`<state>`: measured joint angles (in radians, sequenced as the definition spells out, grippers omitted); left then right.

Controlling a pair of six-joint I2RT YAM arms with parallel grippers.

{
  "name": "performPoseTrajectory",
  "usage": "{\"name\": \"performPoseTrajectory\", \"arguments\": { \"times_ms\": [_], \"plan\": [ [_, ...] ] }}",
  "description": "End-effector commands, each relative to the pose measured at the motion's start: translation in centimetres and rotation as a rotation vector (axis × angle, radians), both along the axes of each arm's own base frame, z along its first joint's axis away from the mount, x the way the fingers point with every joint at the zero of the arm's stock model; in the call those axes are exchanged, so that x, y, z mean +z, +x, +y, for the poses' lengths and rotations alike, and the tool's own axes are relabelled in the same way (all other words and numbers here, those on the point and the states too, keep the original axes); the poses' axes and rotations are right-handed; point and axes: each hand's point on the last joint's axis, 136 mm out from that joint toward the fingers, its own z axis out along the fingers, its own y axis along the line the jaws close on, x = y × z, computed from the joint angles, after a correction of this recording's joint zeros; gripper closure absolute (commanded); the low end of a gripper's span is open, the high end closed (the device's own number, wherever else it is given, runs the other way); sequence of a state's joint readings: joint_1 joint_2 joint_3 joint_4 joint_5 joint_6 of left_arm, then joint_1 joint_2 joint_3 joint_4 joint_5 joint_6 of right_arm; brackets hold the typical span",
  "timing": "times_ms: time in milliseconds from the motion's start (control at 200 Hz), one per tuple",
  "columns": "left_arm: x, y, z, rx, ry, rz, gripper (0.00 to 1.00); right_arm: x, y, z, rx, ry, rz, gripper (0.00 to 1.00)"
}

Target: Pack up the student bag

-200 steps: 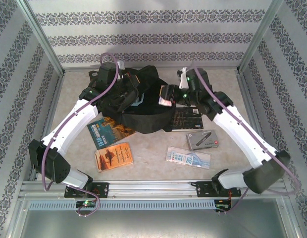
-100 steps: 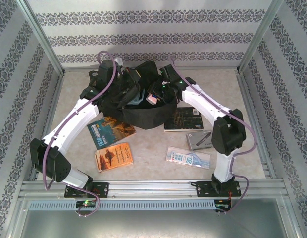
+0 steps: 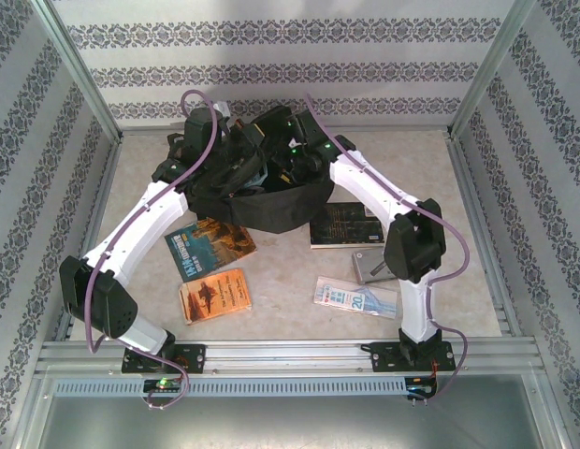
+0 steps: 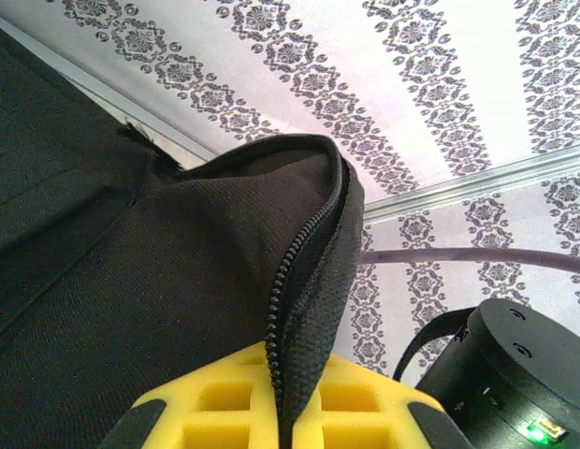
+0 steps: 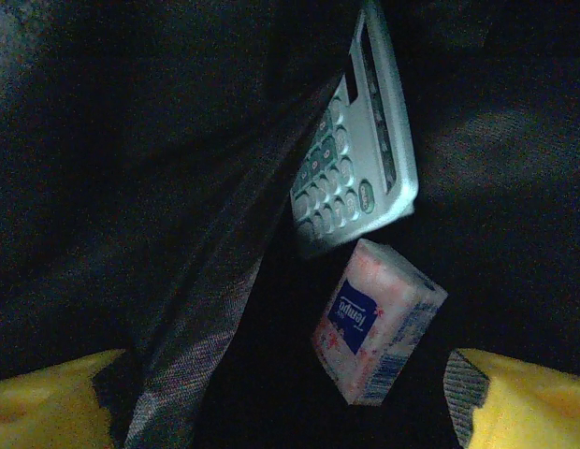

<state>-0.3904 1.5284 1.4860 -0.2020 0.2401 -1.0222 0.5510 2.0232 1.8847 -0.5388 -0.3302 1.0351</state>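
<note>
Inside the black backpack (image 3: pixel 271 201), slumped at the far middle of the table (image 3: pixel 440 187), the right gripper (image 5: pixel 290 393) stands wide, holding nothing, a tissue pack (image 5: pixel 376 320) and calculator (image 5: pixel 355 159) before it. The left gripper (image 4: pixel 290 412) pinches the backpack's zipper edge (image 4: pixel 299 281).

My overhead camera looks down from behind over the whole table (image 3: pixel 282 273). My left wrist camera sits tight against the bag (image 3: pixel 271 208), just ahead of the left gripper (image 4: pixel 285 416), facing the back wall (image 4: pixel 412 84). My right wrist camera peers past the right gripper (image 5: pixel 288 402), close inside that same bag.
</note>
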Motion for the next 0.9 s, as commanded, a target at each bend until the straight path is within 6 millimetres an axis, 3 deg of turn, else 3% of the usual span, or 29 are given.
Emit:
{"name": "performPoseTrajectory", "arguments": {
  "times_ms": [0,75,130,220,370,430,535,635,749,774,894],
  "plan": [
    [5.4,0.1,0.1,0.001,-0.048,-0.158,1.0,5.8,-1.4,-0.5,0.102,0.048,-0.159,0.16],
    [4.9,0.1,0.2,0.004,-0.043,-0.154,1.0,7.9,-2.8,-2.4,0.134,-0.017,-0.239,0.18],
    [4.2,0.1,0.1,0.001,-0.045,-0.142,1.0,8.8,-4.0,-4.9,0.108,-0.096,-0.264,0.2],
    [3.1,0.2,0.1,0.004,-0.043,-0.124,1.0,9.3,-6.0,-9.8,0.013,-0.212,-0.251,0.19],
    [2.0,0.2,0.1,0.007,-0.047,-0.117,1.0,8.0,-10.2,-18.5,-0.185,-0.359,-0.138,0.16],
    [1.9,0.3,0.0,0.002,-0.038,-0.119,1.0,6.7,-11.8,-20.9,-0.18,-0.408,-0.119,0.15],
    [1.5,0.3,-0.1,-0.008,-0.025,-0.116,1.0,2.0,-15.4,-25.6,-0.181,-0.541,0.032,0.12],
    [1.3,0.2,-0.1,-0.015,-0.018,-0.112,1.0,-2.0,-19.0,-29.9,-0.349,-0.53,0.252,0.11],
    [0.7,0.0,-0.2,-0.013,-0.034,-0.093,1.0,-6.3,-23.3,-32.3,-0.621,-0.438,0.523,0.08],
    [0.6,-0.1,-0.2,-0.015,-0.04,-0.089,1.0,-7.1,-24.1,-32.4,-0.667,-0.431,0.581,0.02],
    [0.2,-0.5,-0.6,-0.024,-0.043,-0.067,1.0,-9.9,-25.0,-31.9,-0.798,-0.348,0.715,0.02]
  ]
}}
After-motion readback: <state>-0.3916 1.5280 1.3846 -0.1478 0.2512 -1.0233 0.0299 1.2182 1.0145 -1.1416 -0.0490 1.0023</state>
